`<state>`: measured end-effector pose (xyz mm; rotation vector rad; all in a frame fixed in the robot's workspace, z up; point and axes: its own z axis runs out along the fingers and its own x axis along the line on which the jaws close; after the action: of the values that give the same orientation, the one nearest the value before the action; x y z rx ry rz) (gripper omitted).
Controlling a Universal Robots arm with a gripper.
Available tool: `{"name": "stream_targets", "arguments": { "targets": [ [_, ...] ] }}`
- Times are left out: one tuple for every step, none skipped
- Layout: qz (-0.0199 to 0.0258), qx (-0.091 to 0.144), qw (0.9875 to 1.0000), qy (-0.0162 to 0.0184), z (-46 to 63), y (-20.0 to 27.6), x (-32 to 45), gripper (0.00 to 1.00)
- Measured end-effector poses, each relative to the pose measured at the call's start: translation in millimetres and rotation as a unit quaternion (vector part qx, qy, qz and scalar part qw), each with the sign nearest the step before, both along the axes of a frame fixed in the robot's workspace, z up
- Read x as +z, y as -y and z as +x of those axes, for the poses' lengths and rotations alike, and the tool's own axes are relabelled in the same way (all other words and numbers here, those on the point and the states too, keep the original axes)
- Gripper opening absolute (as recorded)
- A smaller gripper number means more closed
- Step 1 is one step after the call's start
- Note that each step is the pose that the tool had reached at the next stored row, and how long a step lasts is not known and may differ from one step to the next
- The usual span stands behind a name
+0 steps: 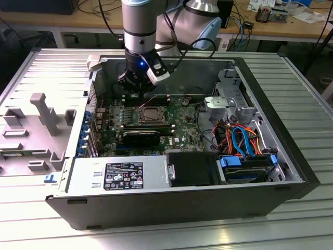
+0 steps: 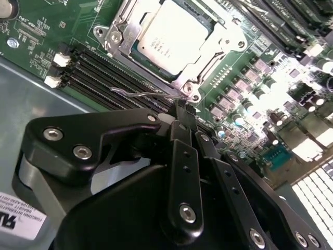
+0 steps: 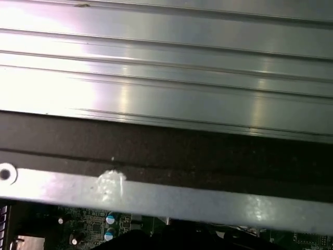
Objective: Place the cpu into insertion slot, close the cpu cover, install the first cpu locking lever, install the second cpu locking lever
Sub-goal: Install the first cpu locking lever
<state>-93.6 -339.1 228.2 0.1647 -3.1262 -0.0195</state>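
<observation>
Gripper: in the second wrist view we see our gripper with its fingers drawn together to a narrow tip. Whether that tip pinches anything or merely touches, we cannot tell.

Lever: a thin wire locking lever lies just off the tip, slanting up from the socket's corner, its free end out over the memory slots. The tip meets it near its socket-corner end.

Cpu: the cpu sits seated in the insertion slot — silver top face up, flat and square to the frame.

Cover: the cpu cover appears folded down around the chip, its cut-out framing the metal face.

Direction: from the tip, the socket lies straight ahead and a little beyond. The lever's long axis runs crosswise to the line of the fingers, not along it.

Wider scene: in the exterior view we see the gripper lowered into the open computer case, at the far edge of the socket, with the cpu just in front of it on the green board.

Judgement: placing and covering look done — our work now stands at a lever.
</observation>
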Motion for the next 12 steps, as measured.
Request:
{"name": "stream_targets", "arguments": {
  "targets": [
    [0.0001,0.000,1.0000,0.0000,0.1,-0.1,-0.9,0.11],
    [0.0002,0.000,1.0000,0.0000,0.0,-0.1,-2.3,0.11],
    [0.0004,0.001,1.0000,0.0000,0.0,-0.2,-3.5,0.11],
    [0.0006,0.001,1.0000,0.0000,0.0,-0.2,-5.3,0.11],
    [0.0007,0.001,1.0000,0.0000,-0.1,-0.2,-6.5,0.11],
    [0.0007,0.001,1.0000,0.0000,0.0,-0.2,-8.2,0.11],
    [0.0007,0.002,1.0000,0.0000,0.0,-0.3,-9.0,0.11],
    [0.0008,0.003,1.0000,0.0000,0.1,-0.4,-10.5,0.11],
    [0.0007,0.005,1.0000,0.0000,0.1,-0.4,-12.4,0.11],
    [0.0008,0.007,1.0000,-0.0001,1.2,-0.4,-14.1,0.11],
    [0.0007,0.008,1.0000,-0.0001,2.6,-0.4,-14.9,0.11],
    [0.0007,0.008,1.0000,-0.0002,3.8,-0.4,-15.5,0.11]
  ]
}}
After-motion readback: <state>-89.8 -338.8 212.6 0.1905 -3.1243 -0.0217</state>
